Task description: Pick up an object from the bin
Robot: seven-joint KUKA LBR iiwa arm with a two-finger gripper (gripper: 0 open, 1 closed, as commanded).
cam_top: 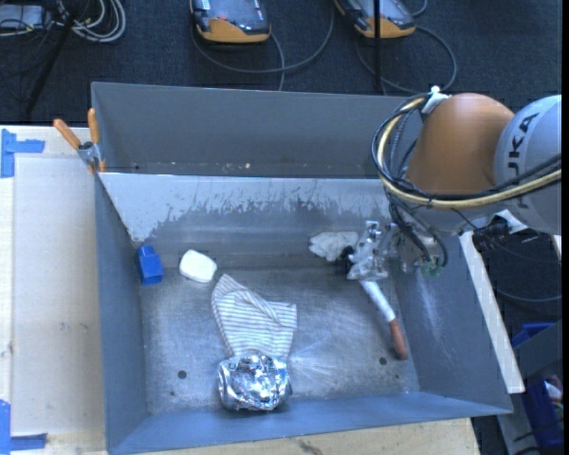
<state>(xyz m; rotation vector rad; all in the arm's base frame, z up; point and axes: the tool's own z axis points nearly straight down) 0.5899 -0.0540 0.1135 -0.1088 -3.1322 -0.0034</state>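
Six loose bits in the grey bin (266, 150): a blue block (150, 263), a white oval lump (197, 266), a striped cloth (256, 316), a crumpled foil ball (254, 383), a pale crumpled wad (330, 245) and a white pen with an orange tip (385, 318).
Left side: the blue block sits right at the foot of the left wall, and the oval lump is just beside it with a small gap between them.
Middle: the striped cloth lies rumpled on the floor, starting below the lump and running down to the foil ball, which it seems to touch.
Front: the foil ball is near the front wall, well apart from the pen.
Right rear: the wad lies at the foot of the back slope. The pen lies slanted from there toward the front right, orange tip lowest.
Gripper (365, 259): down inside the bin at the pen's upper end, with the wad just to its left. So the pen and the wad are the things closest to it.
Gripper state: honestly can't make out whether it's spread or clamped, or whether it has hold of anything.
Arm: the orange cover (455, 145) and looped cables hang over the bin's right rear corner.
Tight spots: the pen's orange tip is near the right wall, and the block hugs the left wall.
Open room: bare floor between the cloth and the pen, plus the front left corner and the front right corner below the pen.
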